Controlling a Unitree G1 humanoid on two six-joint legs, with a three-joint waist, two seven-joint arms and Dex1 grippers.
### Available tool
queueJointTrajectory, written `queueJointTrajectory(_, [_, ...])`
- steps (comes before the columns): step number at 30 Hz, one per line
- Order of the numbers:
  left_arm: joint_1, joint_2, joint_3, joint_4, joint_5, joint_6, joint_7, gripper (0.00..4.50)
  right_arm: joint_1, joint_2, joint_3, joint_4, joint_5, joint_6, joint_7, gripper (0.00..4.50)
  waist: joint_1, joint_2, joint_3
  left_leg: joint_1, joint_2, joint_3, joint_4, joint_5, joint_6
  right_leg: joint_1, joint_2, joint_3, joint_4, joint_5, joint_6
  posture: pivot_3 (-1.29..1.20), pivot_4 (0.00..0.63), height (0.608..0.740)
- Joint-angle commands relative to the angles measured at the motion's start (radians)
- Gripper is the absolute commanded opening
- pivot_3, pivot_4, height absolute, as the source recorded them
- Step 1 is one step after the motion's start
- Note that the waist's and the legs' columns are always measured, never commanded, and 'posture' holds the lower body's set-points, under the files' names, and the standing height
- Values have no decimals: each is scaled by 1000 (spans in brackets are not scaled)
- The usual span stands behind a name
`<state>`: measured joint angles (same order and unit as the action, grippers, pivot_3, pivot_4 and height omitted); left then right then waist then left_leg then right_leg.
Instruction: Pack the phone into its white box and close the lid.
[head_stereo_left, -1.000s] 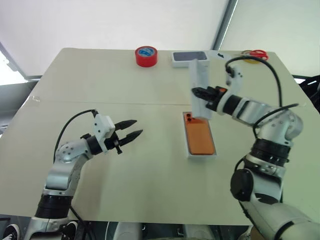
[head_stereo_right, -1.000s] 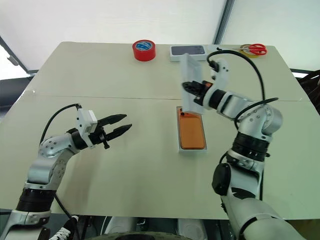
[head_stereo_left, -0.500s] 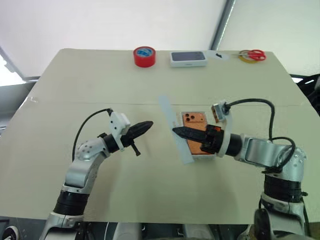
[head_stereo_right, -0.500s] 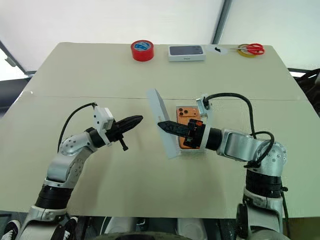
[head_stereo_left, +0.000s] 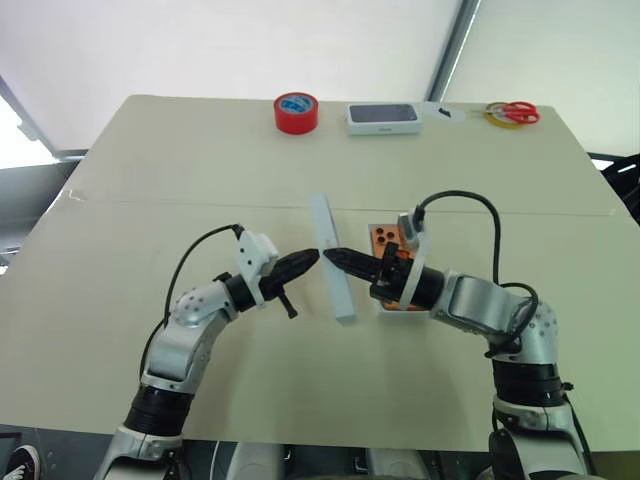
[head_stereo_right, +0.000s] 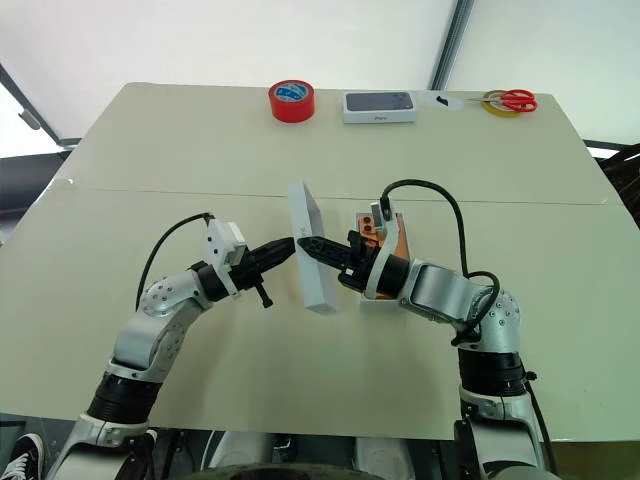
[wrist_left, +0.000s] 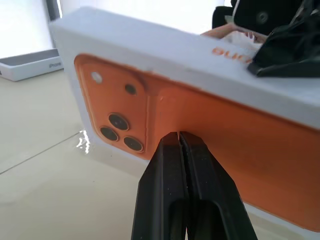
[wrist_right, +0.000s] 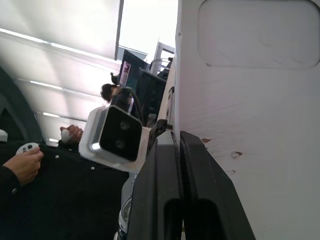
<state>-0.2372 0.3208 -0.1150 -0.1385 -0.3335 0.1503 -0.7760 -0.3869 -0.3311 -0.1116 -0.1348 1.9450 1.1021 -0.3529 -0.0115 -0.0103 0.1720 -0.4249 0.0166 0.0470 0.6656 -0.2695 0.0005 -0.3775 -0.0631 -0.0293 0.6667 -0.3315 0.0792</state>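
Now the right claw (head_stereo_right: 303, 243) grips the lid (head_stereo_right: 311, 262), held on edge above the desk (head_stereo_right: 150, 150); the closed left claw (head_stereo_right: 289, 243) touches its printed face. Just beside, the phone (head_stereo_right: 385, 241) lies in the white box (head_stereo_right: 384, 301).

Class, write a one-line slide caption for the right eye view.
Both shut grippers, left and right, meet at the upright lid beside the white box holding the phone.

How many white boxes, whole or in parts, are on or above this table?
2: a box with a dark picture at the far edge, and the open box holding the orange phone mid-table, with its lid upright between both hands.
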Motion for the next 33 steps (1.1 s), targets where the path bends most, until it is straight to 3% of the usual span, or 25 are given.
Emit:
queueJointTrajectory(1, [8,-24,-50,4,40,-40,6,72,-22,-62,17,49,10,-7,6,0,0,0,0,0,0,0,0,0,0,0,0,0,0,0,0,0,150,740])
queueJointTrajectory(8, [-65,-124,-87,149,84,-85,36,72,-26,-138,11,182,-61,-10,106,0,2,0,0,1,0,0,0,0,0,2,0,0,0,0,0,0,150,740])
queueJointTrajectory(11, [-104,-161,-92,197,96,-100,39,0,-41,-155,-10,218,-81,-15,134,914,5,0,-1,2,0,0,1,0,1,3,0,0,0,0,0,0,150,740])
queueJointTrajectory(15, [-156,-204,-107,290,122,-139,32,0,-9,-223,-22,176,-179,15,218,2903,19,0,-1,1,0,0,1,0,1,2,0,0,-1,0,0,0,150,740])
queueJointTrajectory(18, [-206,-252,-123,370,136,-167,34,0,22,-350,-65,144,-312,30,374,2903,32,0,-1,1,-1,0,1,0,1,3,0,0,-1,0,1,0,150,740])
queueJointTrajectory(23, [-240,-289,-123,424,144,-196,30,0,48,-467,-100,154,-525,-30,572,2903,22,-1,-2,1,-1,0,2,-1,4,3,0,0,-3,2,3,0,150,740])
queueJointTrajectory(30, [-182,-211,-100,358,139,-168,-5,0,110,-445,-61,6,-883,-280,747,2903,18,0,-2,1,0,0,1,-1,4,1,1,0,-2,1,3,0,150,740])
queueJointTrajectory(33, [-144,-148,-84,274,85,-69,-48,0,121,-457,3,8,-1102,-444,836,2072,21,0,-2,1,0,0,1,0,3,2,1,0,-2,1,3,0,150,740])
